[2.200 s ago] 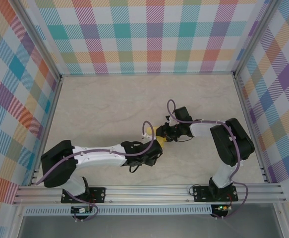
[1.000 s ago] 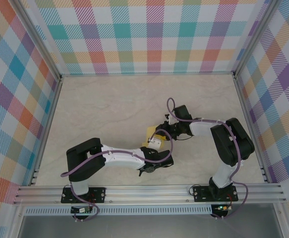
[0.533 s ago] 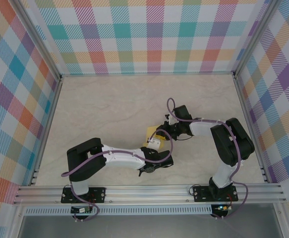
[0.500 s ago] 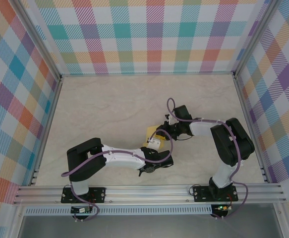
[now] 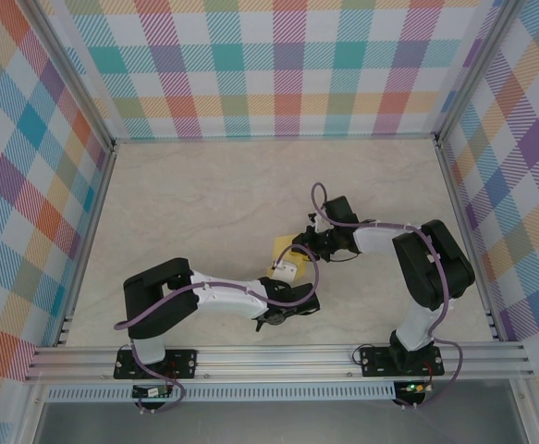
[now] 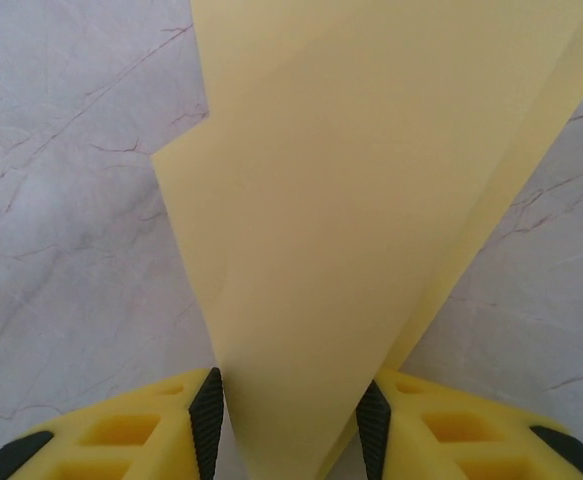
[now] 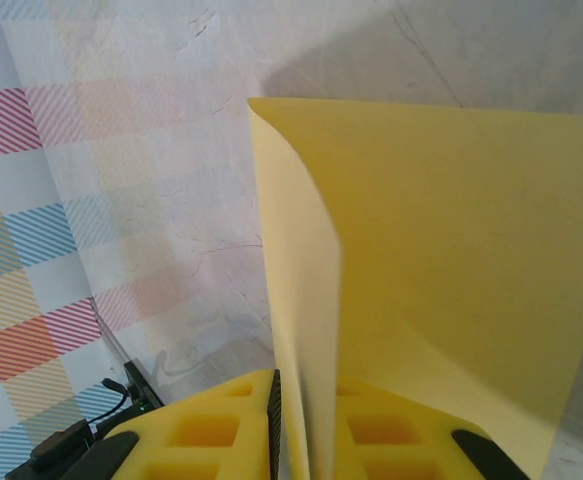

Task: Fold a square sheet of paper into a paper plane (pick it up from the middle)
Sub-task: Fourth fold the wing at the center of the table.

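meanwhile, at mid-table, two arms meet over one piece of paper. from the left, the left arm stretches low across the pale marbled table [image 5: 186,203] towards the centre. the left gripper [image 6: 289,410] has its yellow fingers [image 6: 141,430] standing apart, and the narrow end of the yellow sheet [image 6: 371,180] fills the gap between them, its edges right against both pads. whether those pads press the paper or merely flank it cannot be told. the sheet, folded and layered, fans out wider away from that gripper and lies just above the tabletop between the two wrists. to the right, the right gripper [image 7: 306,400] is pinched onto the same sheet, which passes edge-on between its nearly closed fingers [image 7: 211,430], with a curled flap rising beyond them. the right arm bends in from its base at lower right.
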`<action>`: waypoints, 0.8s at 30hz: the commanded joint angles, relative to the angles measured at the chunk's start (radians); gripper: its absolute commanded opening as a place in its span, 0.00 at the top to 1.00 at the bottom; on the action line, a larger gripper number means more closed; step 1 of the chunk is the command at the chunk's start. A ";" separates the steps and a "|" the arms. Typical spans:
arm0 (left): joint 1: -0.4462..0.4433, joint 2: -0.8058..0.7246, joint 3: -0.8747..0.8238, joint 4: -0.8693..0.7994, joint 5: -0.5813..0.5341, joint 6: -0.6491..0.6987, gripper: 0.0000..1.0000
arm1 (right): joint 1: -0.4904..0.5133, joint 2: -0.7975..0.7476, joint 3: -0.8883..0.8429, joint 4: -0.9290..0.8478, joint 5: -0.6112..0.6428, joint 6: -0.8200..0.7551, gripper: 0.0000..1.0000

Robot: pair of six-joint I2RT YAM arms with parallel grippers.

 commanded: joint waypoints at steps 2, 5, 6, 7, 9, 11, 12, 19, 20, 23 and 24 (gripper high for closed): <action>0.001 -0.037 -0.014 0.016 0.003 0.008 0.63 | 0.004 0.009 0.003 -0.006 -0.004 0.006 0.83; 0.002 -0.042 -0.012 0.021 -0.003 0.014 0.65 | 0.004 0.009 0.004 -0.009 -0.005 0.004 0.83; 0.001 -0.043 -0.012 0.024 -0.003 0.017 0.65 | 0.004 0.009 0.005 -0.009 -0.003 0.004 0.83; 0.001 -0.044 -0.008 0.020 -0.009 0.015 0.66 | 0.005 0.009 0.003 -0.009 -0.001 0.004 0.83; 0.001 -0.043 -0.004 0.003 -0.022 0.009 0.66 | 0.004 0.010 0.001 -0.006 -0.003 0.005 0.83; 0.001 -0.044 -0.004 -0.003 -0.026 0.008 0.67 | 0.004 0.011 0.000 -0.004 -0.003 0.004 0.83; 0.001 -0.045 -0.006 -0.003 -0.029 0.007 0.68 | 0.004 0.012 -0.002 -0.003 -0.005 0.004 0.82; -0.001 -0.055 -0.006 0.002 -0.038 0.017 0.69 | 0.004 0.015 -0.006 -0.001 -0.007 0.001 0.82; -0.001 -0.059 -0.007 0.009 -0.035 0.026 0.68 | 0.004 0.016 -0.006 0.000 -0.007 0.001 0.82; 0.000 -0.067 -0.008 0.026 -0.032 0.044 0.68 | 0.004 0.019 -0.006 0.003 -0.008 0.004 0.82; 0.000 -0.067 -0.007 0.027 -0.031 0.046 0.67 | 0.004 0.019 -0.006 0.005 -0.006 0.005 0.82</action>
